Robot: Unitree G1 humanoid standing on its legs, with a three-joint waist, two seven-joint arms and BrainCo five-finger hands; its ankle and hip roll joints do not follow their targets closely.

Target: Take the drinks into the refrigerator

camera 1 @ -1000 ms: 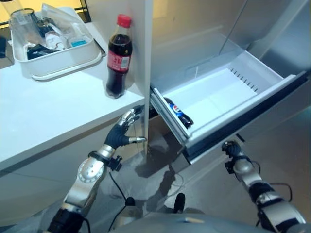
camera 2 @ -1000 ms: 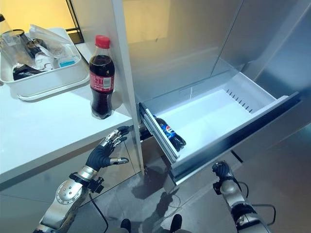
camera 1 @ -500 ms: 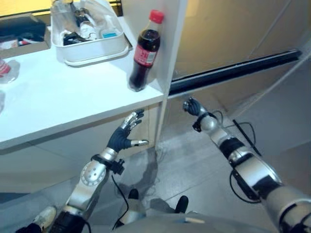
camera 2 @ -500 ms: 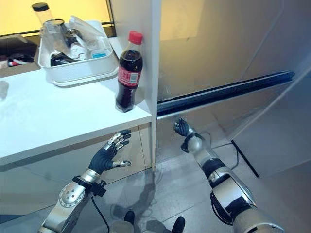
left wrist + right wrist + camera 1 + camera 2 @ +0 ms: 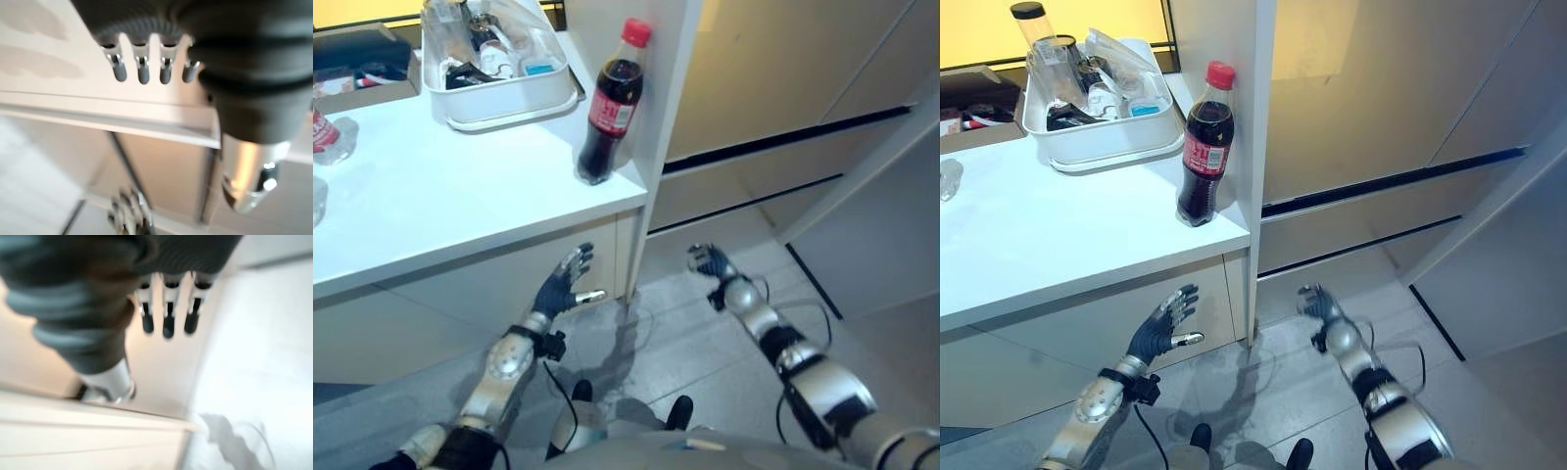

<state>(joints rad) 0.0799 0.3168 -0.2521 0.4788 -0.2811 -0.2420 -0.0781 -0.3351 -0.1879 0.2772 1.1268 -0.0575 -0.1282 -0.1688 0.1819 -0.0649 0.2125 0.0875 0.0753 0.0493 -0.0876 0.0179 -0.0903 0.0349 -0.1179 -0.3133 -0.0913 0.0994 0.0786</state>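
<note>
Cola bottle (image 5: 1205, 147): stands upright on the white counter (image 5: 1048, 235), at its right front corner, just beside the white upright panel (image 5: 1258, 147). Red cap on, dark drink filling most of it, red label round the middle. No hand touches it.

Left hand (image 5: 1160, 328): held low in front of the counter's cabinet face, below the counter edge and well under the bottle. Fingers straight and spread, thumb out to the side, palm empty. Its wrist view shows the fingers (image 5: 142, 66) straight in a row, nothing between them and the thumb.

Right hand (image 5: 1314, 302): low over the grey floor, in front of the fridge's bottom drawer (image 5: 1371, 230), apart from the drawer front. Fingers loosely relaxed, holding nothing. Its wrist view shows the fingers (image 5: 167, 308) hanging straight beside the thumb, free of any thing.

Fridge: pale fronts to the right of the panel; the drawer front sits flush, with dark seams above and below it.

Tray (image 5: 1102, 147): white, at the back of the counter, well behind and left of the bottle. It holds a clutter of clear plastic, a dark-capped clear container and small items too jumbled to tell apart.

Counter's left edge: a small clear glass (image 5: 950, 179) and, in the left eye view, part of a clear bottle with a red label (image 5: 323, 132).
</note>
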